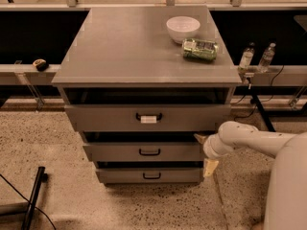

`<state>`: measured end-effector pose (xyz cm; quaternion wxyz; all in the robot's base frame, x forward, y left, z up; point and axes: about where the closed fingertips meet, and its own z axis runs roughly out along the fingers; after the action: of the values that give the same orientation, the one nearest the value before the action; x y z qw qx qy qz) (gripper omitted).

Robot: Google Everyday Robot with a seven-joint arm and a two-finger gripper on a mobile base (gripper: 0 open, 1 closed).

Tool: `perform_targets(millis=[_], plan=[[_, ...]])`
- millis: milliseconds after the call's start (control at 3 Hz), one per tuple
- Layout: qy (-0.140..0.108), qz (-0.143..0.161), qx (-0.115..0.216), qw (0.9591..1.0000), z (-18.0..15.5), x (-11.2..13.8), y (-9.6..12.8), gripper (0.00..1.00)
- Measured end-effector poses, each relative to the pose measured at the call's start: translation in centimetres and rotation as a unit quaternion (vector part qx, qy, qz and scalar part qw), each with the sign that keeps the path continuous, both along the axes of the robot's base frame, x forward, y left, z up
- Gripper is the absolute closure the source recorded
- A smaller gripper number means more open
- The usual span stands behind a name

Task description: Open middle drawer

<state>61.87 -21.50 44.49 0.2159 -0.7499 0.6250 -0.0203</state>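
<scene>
One risk we see: our gripper [204,152], fingers [209,167] apart at the shallow grey middle drawer [115,152]'s right end, misses its black loop handle [149,152].

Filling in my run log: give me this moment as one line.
gripper: at right end of middle drawer | handle: untouched | step: approach
</scene>
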Motion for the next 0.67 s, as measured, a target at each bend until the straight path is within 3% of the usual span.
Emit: perform_targets(millis=[333, 667], plan=[[0.006, 0.002, 0.008, 0.9999, -1.62, 1.13, 0.38, 0.01], [0.009, 0.004, 0.019, 0.9998, -2.40, 1.66, 0.80, 0.10]])
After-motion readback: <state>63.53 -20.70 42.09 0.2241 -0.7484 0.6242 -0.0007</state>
